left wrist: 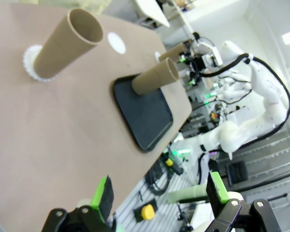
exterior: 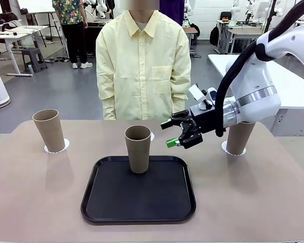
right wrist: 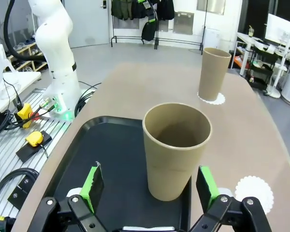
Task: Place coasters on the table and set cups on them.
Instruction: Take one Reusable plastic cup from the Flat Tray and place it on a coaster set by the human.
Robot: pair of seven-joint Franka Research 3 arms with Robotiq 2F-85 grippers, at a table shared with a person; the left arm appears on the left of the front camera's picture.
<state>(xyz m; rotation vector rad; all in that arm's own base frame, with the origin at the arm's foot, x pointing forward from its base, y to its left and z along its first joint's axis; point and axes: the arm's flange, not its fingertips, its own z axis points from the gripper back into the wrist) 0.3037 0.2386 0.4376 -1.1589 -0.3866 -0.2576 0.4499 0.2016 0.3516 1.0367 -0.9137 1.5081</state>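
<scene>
One brown cup (exterior: 138, 148) stands upright on the black tray (exterior: 111, 202), seen close in the right wrist view as cup (right wrist: 176, 150). My right gripper (exterior: 180, 132) is open just right of it, not touching; its green pads (right wrist: 93, 186) frame the cup. Behind that cup lies a bare coaster (exterior: 151, 136), also seen as coaster (right wrist: 253, 191). The left cup (exterior: 49, 130) stands on a coaster (exterior: 57, 148). The right cup (exterior: 239, 136) stands on a coaster (exterior: 233, 150), partly hidden by my right arm. My left gripper (left wrist: 160, 193) is open above the table's edge, holding nothing.
The tray sits in the middle of the beige table (exterior: 35, 202). A person in a yellow shirt (exterior: 142, 61) stands at the far edge, hands down. A white table (exterior: 294, 101) stands behind my right arm. Bare tabletop lies left and right of the tray.
</scene>
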